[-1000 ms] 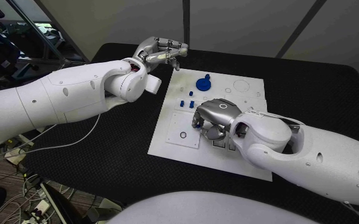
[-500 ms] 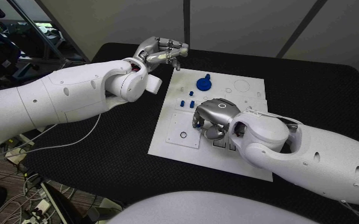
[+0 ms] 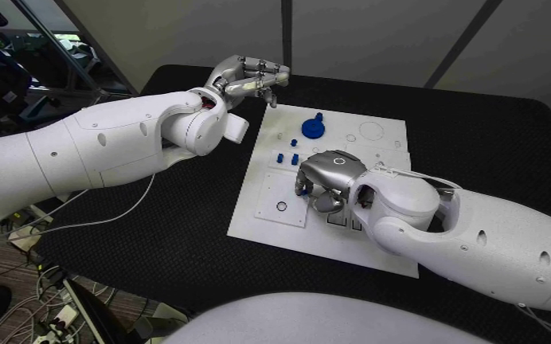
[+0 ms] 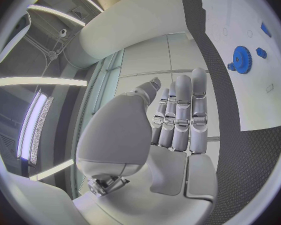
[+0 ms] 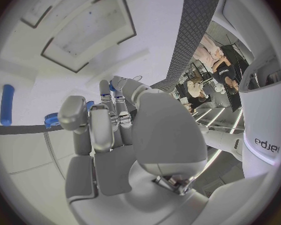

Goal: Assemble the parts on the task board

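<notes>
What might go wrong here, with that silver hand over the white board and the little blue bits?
1. The right hand hovers above the board, close to small blue parts; it may knock them.
2. From the head view it hides what lies beneath, so a grasp could miss.
3. The left hand hovers off the board's corner, near the blue gear.

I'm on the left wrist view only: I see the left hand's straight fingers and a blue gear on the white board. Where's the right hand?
Observer: The right hand is over the middle of the task board, fingers curled downward.
Operator: Is it holding a part?
Observer: I cannot tell. The right wrist view shows a small blue part close beside its fingers, but contact is hidden.
Operator: Anything else near it?
Observer: A long blue peg lies flat on the board, apart from the fingers.
</notes>
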{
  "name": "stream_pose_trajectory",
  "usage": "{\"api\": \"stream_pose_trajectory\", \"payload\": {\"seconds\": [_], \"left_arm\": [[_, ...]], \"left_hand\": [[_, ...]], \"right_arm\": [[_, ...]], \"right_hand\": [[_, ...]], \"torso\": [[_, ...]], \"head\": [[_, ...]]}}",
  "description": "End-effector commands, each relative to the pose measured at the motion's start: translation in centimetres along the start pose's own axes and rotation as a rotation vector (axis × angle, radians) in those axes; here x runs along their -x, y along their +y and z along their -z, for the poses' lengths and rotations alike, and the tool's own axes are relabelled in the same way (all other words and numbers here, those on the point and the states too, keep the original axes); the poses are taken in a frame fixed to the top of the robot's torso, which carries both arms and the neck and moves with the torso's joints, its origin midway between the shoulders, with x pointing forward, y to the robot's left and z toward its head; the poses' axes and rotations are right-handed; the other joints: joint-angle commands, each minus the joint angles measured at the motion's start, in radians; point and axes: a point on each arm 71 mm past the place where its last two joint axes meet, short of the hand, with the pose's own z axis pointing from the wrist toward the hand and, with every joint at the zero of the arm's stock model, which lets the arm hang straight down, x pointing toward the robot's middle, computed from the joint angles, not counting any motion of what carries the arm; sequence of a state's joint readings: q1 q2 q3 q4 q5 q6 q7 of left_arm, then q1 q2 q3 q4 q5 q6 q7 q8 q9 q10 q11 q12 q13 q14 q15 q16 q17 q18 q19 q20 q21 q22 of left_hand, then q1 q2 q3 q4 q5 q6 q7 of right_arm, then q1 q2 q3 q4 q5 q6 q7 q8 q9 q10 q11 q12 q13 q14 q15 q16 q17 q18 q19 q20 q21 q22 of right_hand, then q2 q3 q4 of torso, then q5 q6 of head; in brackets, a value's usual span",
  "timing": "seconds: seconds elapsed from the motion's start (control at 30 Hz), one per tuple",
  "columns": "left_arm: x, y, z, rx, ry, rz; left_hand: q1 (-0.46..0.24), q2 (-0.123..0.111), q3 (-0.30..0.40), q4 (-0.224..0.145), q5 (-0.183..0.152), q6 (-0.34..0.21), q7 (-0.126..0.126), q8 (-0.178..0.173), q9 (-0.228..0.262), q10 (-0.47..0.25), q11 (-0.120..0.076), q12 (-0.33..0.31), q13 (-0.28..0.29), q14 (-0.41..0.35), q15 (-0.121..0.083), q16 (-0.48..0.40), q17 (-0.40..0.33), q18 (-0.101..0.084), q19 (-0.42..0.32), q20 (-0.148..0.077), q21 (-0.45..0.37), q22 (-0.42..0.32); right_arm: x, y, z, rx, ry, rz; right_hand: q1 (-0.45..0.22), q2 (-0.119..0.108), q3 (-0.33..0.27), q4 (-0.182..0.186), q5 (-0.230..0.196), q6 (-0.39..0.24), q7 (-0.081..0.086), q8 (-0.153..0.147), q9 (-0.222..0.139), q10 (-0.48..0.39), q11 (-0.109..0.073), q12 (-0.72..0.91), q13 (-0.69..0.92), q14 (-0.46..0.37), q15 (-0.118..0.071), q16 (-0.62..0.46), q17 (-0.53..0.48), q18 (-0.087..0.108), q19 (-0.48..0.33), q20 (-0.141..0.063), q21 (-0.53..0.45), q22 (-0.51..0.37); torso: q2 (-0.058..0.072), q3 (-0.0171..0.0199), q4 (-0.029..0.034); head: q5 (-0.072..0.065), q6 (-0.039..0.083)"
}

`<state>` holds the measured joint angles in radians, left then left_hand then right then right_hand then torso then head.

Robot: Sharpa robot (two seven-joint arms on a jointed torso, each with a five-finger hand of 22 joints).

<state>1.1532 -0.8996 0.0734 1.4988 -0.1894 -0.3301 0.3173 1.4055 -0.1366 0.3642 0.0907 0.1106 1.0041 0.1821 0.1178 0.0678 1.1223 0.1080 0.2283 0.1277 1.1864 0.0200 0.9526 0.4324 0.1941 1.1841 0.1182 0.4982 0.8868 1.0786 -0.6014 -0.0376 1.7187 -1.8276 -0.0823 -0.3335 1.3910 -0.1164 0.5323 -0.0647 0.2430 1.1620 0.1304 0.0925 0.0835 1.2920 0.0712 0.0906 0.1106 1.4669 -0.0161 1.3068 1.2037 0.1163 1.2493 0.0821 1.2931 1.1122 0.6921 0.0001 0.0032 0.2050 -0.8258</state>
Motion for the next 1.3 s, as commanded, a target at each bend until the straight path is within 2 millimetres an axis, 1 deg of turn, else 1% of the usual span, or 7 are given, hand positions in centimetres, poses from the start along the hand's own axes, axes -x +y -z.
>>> {"api": "stream_pose_trajectory", "payload": {"seconds": [0.03, 0.27, 0.73, 0.9, 1.07, 1.3], "left_arm": [[-0.09, -0.11, -0.03, -0.003, 0.009, 0.004], [-0.10, -0.11, -0.04, -0.003, 0.010, 0.004], [-0.13, -0.11, -0.03, -0.002, 0.011, 0.005], [-0.14, -0.12, -0.01, -0.002, 0.012, 0.005], [-0.15, -0.13, -0.01, -0.002, 0.013, 0.005], [-0.17, -0.11, -0.02, 0.000, 0.015, 0.006]], "left_hand": [[0.004, 0.010, -0.003, 0.000, 0.003, -0.003, 0.003, 0.000, -0.001, -0.007, -0.001, 0.003, 0.002, -0.003, 0.004, -0.002, -0.001, -0.012, 0.000, 0.003, -0.007, -0.001], [0.004, 0.010, -0.003, 0.000, 0.003, -0.003, 0.003, 0.000, -0.001, -0.007, -0.001, 0.003, 0.002, -0.003, 0.004, -0.002, -0.001, -0.012, 0.000, 0.003, -0.007, -0.001], [0.004, 0.010, -0.003, 0.000, 0.003, -0.003, 0.003, 0.000, -0.001, -0.007, -0.001, 0.003, 0.002, -0.003, 0.004, -0.002, -0.001, -0.012, 0.000, 0.003, -0.007, -0.001], [0.004, 0.010, -0.003, 0.000, 0.003, -0.003, 0.003, 0.000, -0.001, -0.007, -0.001, 0.003, 0.002, -0.003, 0.004, -0.002, -0.001, -0.012, 0.000, 0.003, -0.007, -0.001], [0.004, 0.010, -0.003, 0.000, 0.003, -0.003, 0.003, 0.000, -0.001, -0.007, -0.001, 0.003, 0.002, -0.003, 0.004, -0.002, -0.001, -0.012, 0.000, 0.003, -0.007, -0.001], [0.004, 0.010, -0.003, 0.000, 0.003, -0.003, 0.003, 0.000, -0.001, -0.007, -0.001, 0.003, 0.002, -0.003, 0.004, -0.002, -0.001, -0.012, 0.000, 0.003, -0.007, -0.001]], "right_arm": [[-0.10, -0.06, -0.02, -0.001, 0.021, 0.009], [-0.11, -0.03, -0.01, -0.001, 0.024, 0.008], [0.10, 0.18, -0.25, 0.003, -0.004, -0.002], [0.19, 0.32, -0.38, 0.009, -0.015, -0.006], [0.30, 0.50, -0.51, 0.017, -0.029, -0.011], [0.39, 0.49, -0.60, 0.020, -0.045, -0.022]], "right_hand": [[-0.003, 0.010, -0.005, 0.002, 0.004, 0.003, 0.006, 0.000, 0.001, 0.014, -0.011, 0.003, 0.001, 0.047, -0.004, 0.006, 0.001, -0.013, -0.002, 0.005, 0.002, 0.001], [-0.004, 0.011, -0.006, 0.002, 0.004, 0.003, 0.006, 0.000, 0.001, 0.014, -0.012, 0.003, 0.001, 0.046, -0.004, 0.006, 0.001, -0.013, -0.002, 0.005, 0.002, 0.001], [-0.007, 0.013, -0.009, 0.004, 0.005, 0.002, 0.006, 0.000, 0.001, 0.013, -0.011, 0.002, 0.002, 0.046, -0.004, 0.004, -0.003, -0.012, -0.004, 0.006, 0.000, -0.001], [-0.007, 0.013, -0.009, 0.004, 0.005, 0.002, 0.006, 0.000, 0.001, 0.013, -0.011, 0.002, 0.002, 0.046, -0.004, 0.004, -0.003, -0.012, -0.004, 0.006, 0.000, -0.001], [-0.009, 0.014, -0.010, 0.005, 0.005, 0.001, 0.006, -0.001, 0.001, 0.012, -0.011, 0.001, 0.002, 0.045, -0.004, 0.004, -0.003, -0.012, -0.005, 0.006, -0.002, -0.003], [-0.011, 0.016, -0.013, 0.007, 0.008, -0.003, 0.007, -0.004, 0.000, 0.009, -0.011, -0.002, 0.003, 0.044, -0.003, 0.003, -0.006, -0.011, -0.007, 0.006, -0.004, -0.006]], "torso": [[0.000, 0.0001, 0.0000], [-0.001, 0.0005, 0.0000], [0.000, -0.0004, 0.0004], [0.000, -0.0007, 0.0015], [0.000, -0.0009, 0.0010], [0.000, -0.0001, 0.0004]], "head": [[0.001, -0.001], [0.001, -0.001], [0.000, 0.001], [0.002, -0.001], [0.003, -0.003], [0.005, -0.004]]}}
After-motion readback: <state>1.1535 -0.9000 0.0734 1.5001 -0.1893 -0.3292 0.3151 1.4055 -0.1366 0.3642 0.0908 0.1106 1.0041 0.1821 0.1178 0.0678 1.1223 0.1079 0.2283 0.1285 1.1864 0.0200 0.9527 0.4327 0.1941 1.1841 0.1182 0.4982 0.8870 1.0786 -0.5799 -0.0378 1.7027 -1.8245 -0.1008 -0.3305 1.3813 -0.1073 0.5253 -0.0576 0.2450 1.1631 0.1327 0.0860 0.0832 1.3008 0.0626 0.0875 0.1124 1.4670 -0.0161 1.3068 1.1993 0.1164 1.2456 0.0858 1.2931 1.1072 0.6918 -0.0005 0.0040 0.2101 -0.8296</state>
